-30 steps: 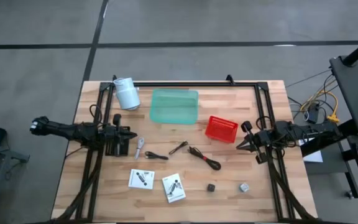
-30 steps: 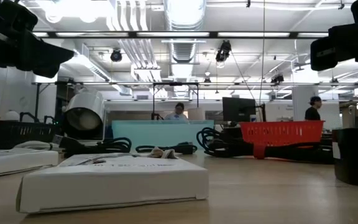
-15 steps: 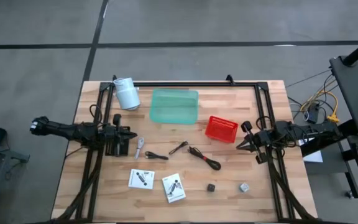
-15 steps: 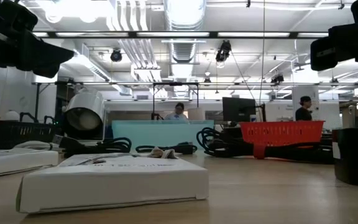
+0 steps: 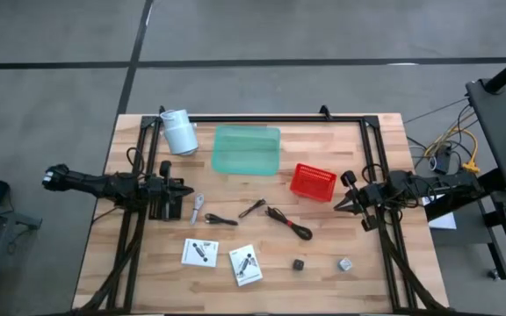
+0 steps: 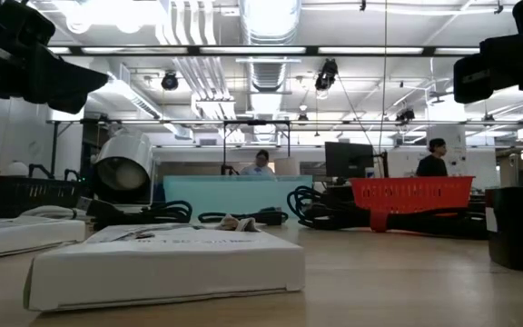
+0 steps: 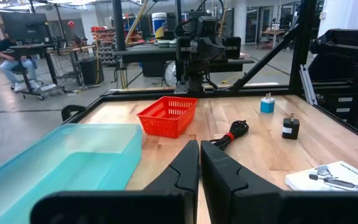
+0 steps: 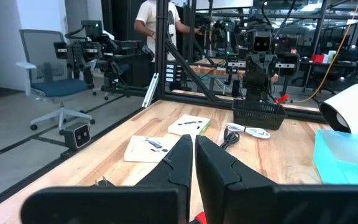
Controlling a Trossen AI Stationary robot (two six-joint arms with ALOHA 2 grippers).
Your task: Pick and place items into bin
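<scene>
The items lie on the wooden table in front of the teal bin (image 5: 247, 149). They are a bundled white cable, thin black cables (image 5: 220, 219) (image 5: 288, 222), two flat white boxes (image 5: 200, 253) (image 5: 246, 264), a dark cube (image 5: 298, 263) and a pale cube (image 5: 345, 263). My left gripper (image 5: 186, 190) hovers shut at the table's left, beside the white cable. Its shut fingers show in the left wrist view (image 7: 199, 165). My right gripper (image 5: 338, 205) hovers shut at the right, near the red basket (image 5: 313, 182), and shows in its own wrist view (image 8: 193, 158). Both are empty.
A white cylindrical container (image 5: 179, 132) lies at the far left corner. A small black basket (image 8: 258, 112) sits under my left arm. A black frame runs along the table's edges (image 5: 262, 118). People move in the room beyond the table (image 6: 432, 159).
</scene>
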